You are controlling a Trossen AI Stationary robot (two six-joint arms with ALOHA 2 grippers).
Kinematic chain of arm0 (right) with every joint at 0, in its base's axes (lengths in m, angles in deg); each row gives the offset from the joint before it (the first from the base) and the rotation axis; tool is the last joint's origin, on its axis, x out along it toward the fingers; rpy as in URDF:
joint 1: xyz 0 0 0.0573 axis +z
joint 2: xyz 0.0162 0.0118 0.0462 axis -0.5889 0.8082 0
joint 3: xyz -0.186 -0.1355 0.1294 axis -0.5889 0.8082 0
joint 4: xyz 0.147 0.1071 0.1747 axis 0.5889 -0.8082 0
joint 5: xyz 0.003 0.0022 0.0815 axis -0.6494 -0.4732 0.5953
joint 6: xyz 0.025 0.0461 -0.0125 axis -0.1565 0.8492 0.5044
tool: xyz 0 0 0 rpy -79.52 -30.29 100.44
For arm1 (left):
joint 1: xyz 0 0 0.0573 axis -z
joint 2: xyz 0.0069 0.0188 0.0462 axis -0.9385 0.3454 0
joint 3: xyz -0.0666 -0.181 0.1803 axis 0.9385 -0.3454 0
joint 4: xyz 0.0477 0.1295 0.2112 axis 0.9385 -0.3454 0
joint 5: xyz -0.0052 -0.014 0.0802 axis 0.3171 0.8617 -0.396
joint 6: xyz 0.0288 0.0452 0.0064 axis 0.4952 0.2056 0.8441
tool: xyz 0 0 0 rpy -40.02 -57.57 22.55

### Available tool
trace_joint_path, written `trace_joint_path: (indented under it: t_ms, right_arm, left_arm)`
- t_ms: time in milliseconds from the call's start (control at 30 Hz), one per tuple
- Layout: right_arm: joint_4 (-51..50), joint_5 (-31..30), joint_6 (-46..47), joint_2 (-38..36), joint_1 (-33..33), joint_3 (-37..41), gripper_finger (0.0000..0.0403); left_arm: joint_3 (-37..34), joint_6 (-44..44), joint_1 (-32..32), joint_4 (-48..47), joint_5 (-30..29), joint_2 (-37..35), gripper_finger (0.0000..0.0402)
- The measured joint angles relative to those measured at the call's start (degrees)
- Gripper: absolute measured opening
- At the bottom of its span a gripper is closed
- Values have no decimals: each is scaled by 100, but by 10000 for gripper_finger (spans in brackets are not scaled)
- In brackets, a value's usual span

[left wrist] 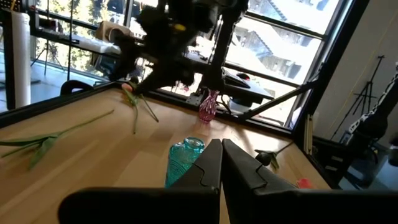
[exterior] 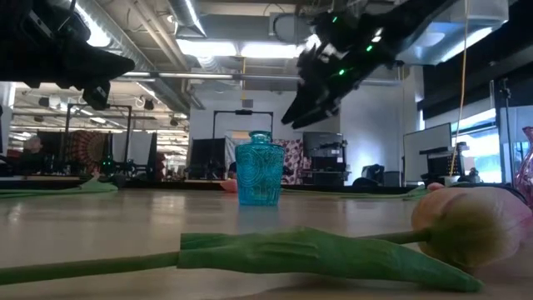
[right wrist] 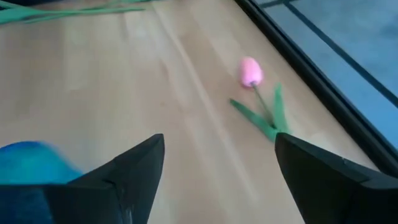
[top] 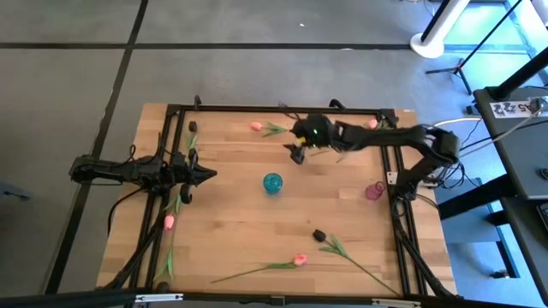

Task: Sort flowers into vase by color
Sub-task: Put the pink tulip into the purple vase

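The right gripper (top: 297, 152) hangs above the table with its jaws spread wide and nothing between them; its wrist view looks down past both fingers (right wrist: 124, 177) at the wood, a pink tulip and the blue vase. It sits just past centre of the wooden table (top: 231, 231), toward twelve o'clock in the high view. The left gripper (top: 208, 174) waits at about nine o'clock, pressed together and empty.

At the table's centre stands the blue vase (top: 272, 183), with the pink vase (top: 374, 191) at three o'clock near the frame. The flowers lie scattered: a pink tulip (top: 261, 127) at twelve o'clock, a long-stemmed pink tulip at six o'clock (top: 299, 258), a dark-headed one (top: 319, 234) at five o'clock, and another pink tulip (top: 169, 222) at eight o'clock.

The twelve o'clock tulip looks like the target. It lies toward eleven o'clock from the right gripper, near it and much closer to that arm than to the left. Its stem runs roughly nine-to-three, head at the nine o'clock end, so the jaws would need to straddle the stem across that line.
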Motion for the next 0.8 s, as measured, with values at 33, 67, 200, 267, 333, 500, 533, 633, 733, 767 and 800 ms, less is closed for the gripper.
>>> trace_joint_path:
  t_ms: [33,67,200,267,333,500,533,633,733,767,800]
  right_arm:
    - [-1,111,-59,145,-124,-112,297]
    - [3,203,-95,296,-230,-237,291]
    - [-186,350,-303,944,-556,-806,264]
    - [-514,346,-497,1323,-691,-1217,253]
    - [-941,349,-590,1667,-803,-1577,244]
    - [-1671,391,-929,2331,-1022,-2292,237]
    - [-1823,395,-1012,2424,-1060,-2411,237]
    - [-2173,451,-1212,2589,-1183,-2607,234]
    - [-2338,573,-1341,2691,-1291,-2640,223]
    - [-2402,596,-1387,2731,-1324,-2640,217]
    - [-2446,591,-1428,2776,-1358,-2640,211]
  left_arm:
    - [0,0,-2,-1,-1,1,1]
    - [0,0,-1,-2,2,1,1]
    - [0,0,0,0,1,2,1]
    - [0,0,-2,-2,1,2,1]
    - [0,0,-2,0,1,0,1]
    - [0,0,0,0,-5,0,1]
    - [0,0,0,0,-8,0,1]
    - [0,0,0,0,-13,0,1]
    - [0,0,0,-1,-12,0,1]
    - [0,0,0,0,-10,0,1]
    - [0,0,0,0,-10,0,1]
